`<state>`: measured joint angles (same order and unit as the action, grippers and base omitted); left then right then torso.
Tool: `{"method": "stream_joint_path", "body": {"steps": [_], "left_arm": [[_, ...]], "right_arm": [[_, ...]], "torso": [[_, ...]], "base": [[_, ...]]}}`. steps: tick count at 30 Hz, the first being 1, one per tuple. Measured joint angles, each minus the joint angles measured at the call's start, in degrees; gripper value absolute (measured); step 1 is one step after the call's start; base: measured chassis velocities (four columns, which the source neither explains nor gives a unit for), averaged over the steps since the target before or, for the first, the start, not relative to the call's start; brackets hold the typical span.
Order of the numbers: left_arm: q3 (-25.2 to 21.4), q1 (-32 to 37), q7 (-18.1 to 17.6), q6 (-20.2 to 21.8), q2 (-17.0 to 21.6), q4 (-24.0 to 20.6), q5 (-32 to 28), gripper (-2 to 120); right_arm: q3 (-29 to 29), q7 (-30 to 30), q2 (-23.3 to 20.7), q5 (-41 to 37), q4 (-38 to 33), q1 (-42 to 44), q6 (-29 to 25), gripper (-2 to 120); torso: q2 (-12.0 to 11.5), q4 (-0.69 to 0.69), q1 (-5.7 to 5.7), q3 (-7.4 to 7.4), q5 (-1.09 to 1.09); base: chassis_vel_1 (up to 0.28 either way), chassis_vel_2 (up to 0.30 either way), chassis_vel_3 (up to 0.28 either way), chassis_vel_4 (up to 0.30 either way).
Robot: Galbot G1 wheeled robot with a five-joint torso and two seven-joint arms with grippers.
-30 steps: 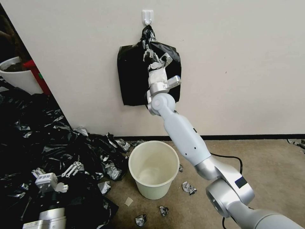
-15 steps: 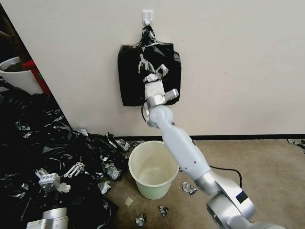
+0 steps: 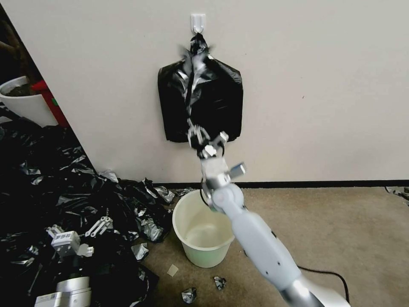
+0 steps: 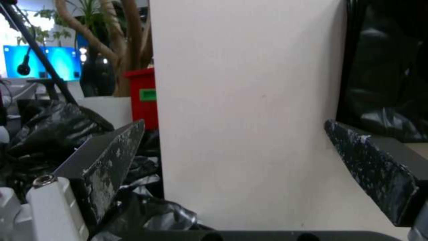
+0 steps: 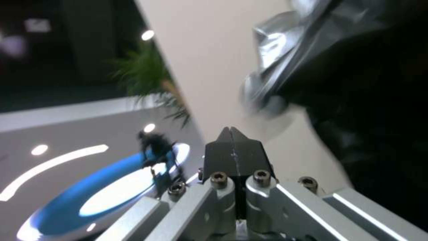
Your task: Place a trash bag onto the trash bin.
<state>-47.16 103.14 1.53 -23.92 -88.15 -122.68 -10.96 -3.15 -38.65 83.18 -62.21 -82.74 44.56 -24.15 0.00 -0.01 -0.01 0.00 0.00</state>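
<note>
The trash bag (image 3: 189, 91) shows as a thin silvery-black strip, pulled taut down the front of the black bag stack (image 3: 223, 102) that hangs from a white wall hook (image 3: 198, 21). My right gripper (image 3: 195, 133) is shut on the strip's lower end, just above the stack's bottom edge and above the trash bin (image 3: 208, 256). In the right wrist view its fingertips (image 5: 231, 131) are pressed together, with glossy film (image 5: 290, 47) beyond them. The cream trash bin stands upright on the floor by the wall. My left gripper (image 3: 101, 224) rests low on the left, open (image 4: 240, 160).
A large heap of black plastic film (image 3: 64, 183) covers the floor to the left of the bin. A white pot (image 3: 21, 104) and a red object (image 3: 47, 100) stand behind it. Crumpled scraps (image 3: 219, 281) lie in front of the bin. A cable (image 3: 332, 277) runs on the carpet at the right.
My right gripper has come down from near the stack's neck to just above its bottom edge, drawing a strip of bag out with it. The left arm has barely moved.
</note>
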Motion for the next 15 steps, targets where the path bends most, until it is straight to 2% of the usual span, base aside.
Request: {"method": "stream_joint_path", "body": {"steps": [2,7,9,10,12,13,15], "left_arm": [[-0.3,-0.1,0.0,0.0,0.4,0.0,-0.1,100],[-0.5,-0.1,-0.1,0.0,0.6,-0.1,-0.2,100],[-0.5,-0.1,-0.1,0.0,0.5,-0.1,-0.2,100],[-0.5,-0.1,-0.1,0.0,0.5,-0.1,-0.2,100],[-0.5,0.0,-0.1,0.0,0.5,-0.1,-0.2,100],[-0.5,0.0,-0.1,0.0,0.5,-0.1,-0.2,100],[-0.6,0.2,-0.1,-0.1,0.4,-0.1,-0.2,100]], "right_arm": [[0.1,-5.3,-2.3,1.3,-0.1,2.4,0.4,0],[0.9,-6.8,-3.3,3.4,0.8,3.7,0.3,0],[1.2,-0.6,-3.3,4.9,0.2,3.7,-0.8,0],[1.2,-0.6,-3.3,4.9,0.2,3.7,-0.8,0],[1.5,10.4,-2.8,9.7,-1.8,2.4,-2.8,0],[1.5,10.4,-2.8,9.7,-1.8,2.4,-2.8,0],[2.7,18.8,-2.3,18.6,-3.5,0.4,-4.1,0]], "torso": [[0.0,0.00,0.00,0.00,0.00],[0.0,0.00,0.00,0.00,0.00],[0.0,0.00,0.00,0.00,0.00],[0.0,0.00,0.00,0.00,0.00],[0.0,0.00,0.00,0.00,0.00],[0.0,0.00,0.00,0.00,0.00],[0.0,0.01,0.00,0.00,-0.01]], "base": [[0.000,0.000,0.000,0.000],[0.000,0.000,0.000,0.000],[0.000,0.000,0.000,0.000],[0.000,0.000,0.000,0.000],[0.000,0.000,0.000,0.000],[0.000,0.000,0.000,0.000],[0.000,0.000,0.000,0.000]]}}
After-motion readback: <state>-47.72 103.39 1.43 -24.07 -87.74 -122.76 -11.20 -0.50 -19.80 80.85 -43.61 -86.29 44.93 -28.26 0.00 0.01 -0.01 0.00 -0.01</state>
